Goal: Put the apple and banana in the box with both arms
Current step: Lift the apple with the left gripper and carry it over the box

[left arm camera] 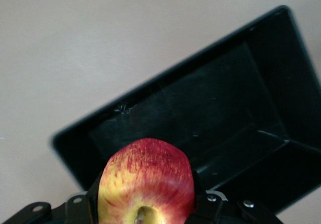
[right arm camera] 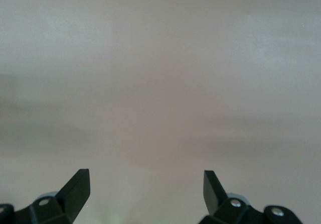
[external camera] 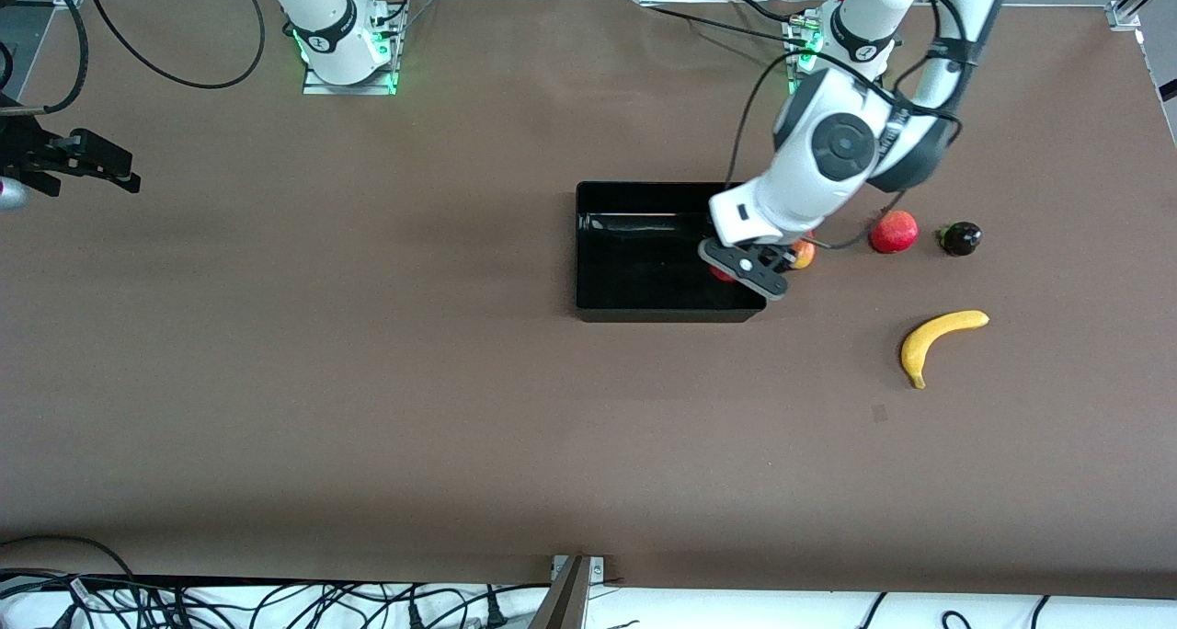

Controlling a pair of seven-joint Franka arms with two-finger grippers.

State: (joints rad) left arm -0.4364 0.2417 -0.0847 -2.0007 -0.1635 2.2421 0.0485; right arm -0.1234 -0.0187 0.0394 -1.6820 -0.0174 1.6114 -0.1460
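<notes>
My left gripper (external camera: 747, 270) is shut on the apple (left arm camera: 145, 181), red with yellow streaks, and holds it over the black box (external camera: 593, 243) at its end toward the left arm. In the front view only a red sliver of the apple (external camera: 722, 274) shows under the hand. The left wrist view looks past the apple into the empty box (left arm camera: 225, 108). The yellow banana (external camera: 942, 339) lies on the table nearer to the front camera than the box, toward the left arm's end. My right gripper (external camera: 92, 165) waits open and empty at the right arm's end of the table (right arm camera: 146, 184).
A red pomegranate (external camera: 894, 232) and a dark purple fruit (external camera: 961, 238) lie beside the box toward the left arm's end. A red-yellow fruit (external camera: 804, 254) shows partly under the left arm, next to the box wall.
</notes>
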